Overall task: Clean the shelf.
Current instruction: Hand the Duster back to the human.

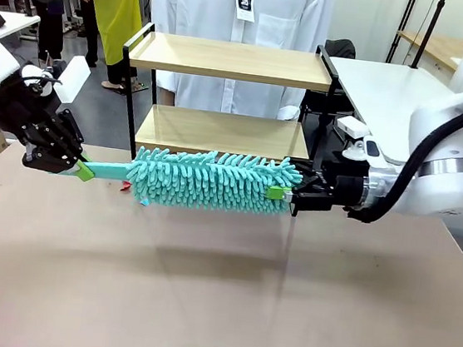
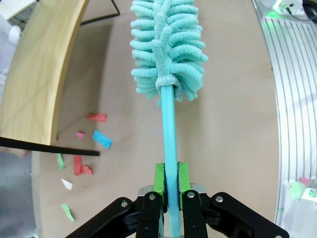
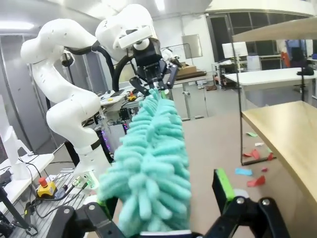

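Front view: the shelf (image 1: 232,60), a two-tier rack of light wooden boards in a thin black frame, stands at the far side of the brown table (image 1: 202,287), with a person in a white coat (image 1: 240,24) just behind it. In front of the shelf's lower board, a teal chenille duster (image 1: 214,180) hangs level above the table, held between the two arms. The left gripper (image 1: 81,171) is clamped tight on the duster's thin teal handle, to the left of the shelf. The right gripper (image 1: 283,194) sits at the fluffy head's other end, near the shelf's right legs.

In the left wrist view, the left gripper (image 2: 168,181) has its green pads (image 2: 159,178) pressed against both sides of the handle, and the duster (image 2: 167,49) points away along the table. The shelf's lower board (image 2: 42,74) runs along the left of this view, and beside it on the table lie scraps of coloured paper (image 2: 94,144) in red, blue, pink, green and white.

In the right wrist view, the right gripper (image 3: 163,208) has its fingers (image 3: 224,188) spread wide on either side of the duster's head (image 3: 151,168), whose strands fill the gap; whether the pads actually press on it I cannot tell. The shelf's lower board (image 3: 287,134) lies to the right, with paper scraps (image 3: 252,168) on the table next to it.
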`<action>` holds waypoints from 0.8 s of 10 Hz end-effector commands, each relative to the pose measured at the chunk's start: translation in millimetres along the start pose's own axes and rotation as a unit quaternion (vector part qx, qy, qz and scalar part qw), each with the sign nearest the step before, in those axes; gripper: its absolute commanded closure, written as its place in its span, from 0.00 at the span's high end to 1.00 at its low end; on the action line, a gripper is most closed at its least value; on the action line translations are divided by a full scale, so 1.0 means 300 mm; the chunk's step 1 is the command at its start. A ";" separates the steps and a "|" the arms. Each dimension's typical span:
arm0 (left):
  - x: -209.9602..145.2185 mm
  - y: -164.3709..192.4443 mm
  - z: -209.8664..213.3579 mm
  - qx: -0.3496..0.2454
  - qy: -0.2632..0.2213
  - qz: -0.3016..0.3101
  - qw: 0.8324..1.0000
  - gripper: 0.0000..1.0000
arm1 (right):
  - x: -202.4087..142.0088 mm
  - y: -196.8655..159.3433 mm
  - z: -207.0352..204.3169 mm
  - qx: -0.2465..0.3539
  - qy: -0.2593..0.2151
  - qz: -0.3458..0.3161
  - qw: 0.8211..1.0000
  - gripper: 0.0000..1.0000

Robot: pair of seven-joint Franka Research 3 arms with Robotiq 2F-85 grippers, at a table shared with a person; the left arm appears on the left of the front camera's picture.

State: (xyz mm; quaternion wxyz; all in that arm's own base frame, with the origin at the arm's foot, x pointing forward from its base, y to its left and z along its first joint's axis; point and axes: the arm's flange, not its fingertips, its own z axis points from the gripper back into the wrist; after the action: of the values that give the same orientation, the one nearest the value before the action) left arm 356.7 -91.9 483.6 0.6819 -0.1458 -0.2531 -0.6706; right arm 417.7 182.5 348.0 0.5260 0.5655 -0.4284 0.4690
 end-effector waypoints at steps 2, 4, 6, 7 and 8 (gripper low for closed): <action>0.003 -0.004 0.006 -0.002 0.000 0.006 1.000 0.13 | -0.030 -0.015 -0.118 0.026 -0.010 0.018 0.999 1.00; 0.003 -0.004 0.006 -0.002 0.000 0.006 1.000 0.13 | -0.039 -0.016 -0.140 0.027 -0.007 0.016 1.000 1.00; 0.003 -0.004 0.006 -0.002 0.000 0.006 1.000 0.13 | -0.038 -0.011 -0.131 0.026 0.011 0.028 0.999 0.40; 0.003 -0.004 0.006 -0.002 0.000 0.006 1.000 0.13 | -0.035 -0.014 -0.125 0.026 0.017 0.030 0.999 0.41; 0.003 -0.004 0.006 -0.002 0.000 0.006 1.000 0.13 | -0.035 -0.014 -0.121 0.027 0.020 0.030 0.999 0.00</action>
State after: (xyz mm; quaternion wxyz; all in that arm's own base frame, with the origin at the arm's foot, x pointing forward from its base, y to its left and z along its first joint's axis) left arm 358.3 -84.0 483.0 0.6883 -0.1408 -0.2512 -0.6659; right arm 417.2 210.8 337.2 0.5094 0.5708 -0.4160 0.4916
